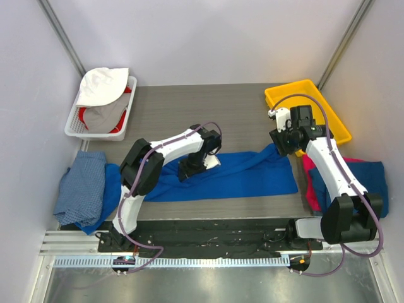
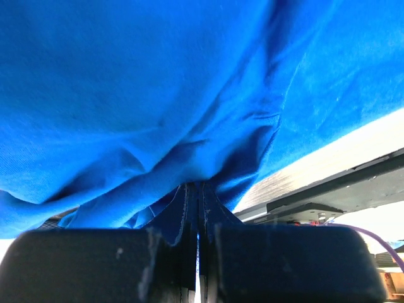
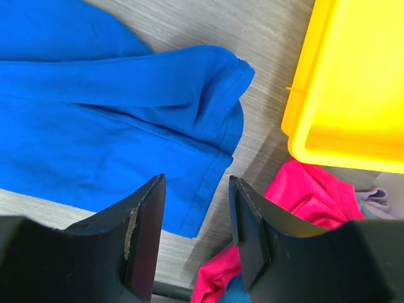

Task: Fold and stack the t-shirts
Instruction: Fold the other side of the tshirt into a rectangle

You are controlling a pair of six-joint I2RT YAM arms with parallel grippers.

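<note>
Overhead, the blue t-shirt point(image 1: 246, 173) lay flattened across the middle of the desk point(image 1: 183, 104). Its long axis ran left to right, with one end toward a heap of cloth point(image 1: 82, 189) at the left edge and the other pointing toward the yellow tray point(image 1: 315, 101).

My left tool point(image 2: 198, 211) was pinched tight on a fold of that shirt, toward its left end (its wrist view showed little but blue cloth bunched into the closed jaws).

My right tool point(image 3: 194, 189) hung with its jaws apart and nothing between them, just above the shirt's right end. From there the cloth stretched away to the left, and the hemmed corner lay right under the fingers. A pink t-shirt point(image 3: 306, 189) sat just beside that corner, near the tray.

I judged the right arm much the nearer to the free end. Any grasp there seemed to call for coming straight down on the hem, across the shirt's short axis.
</note>
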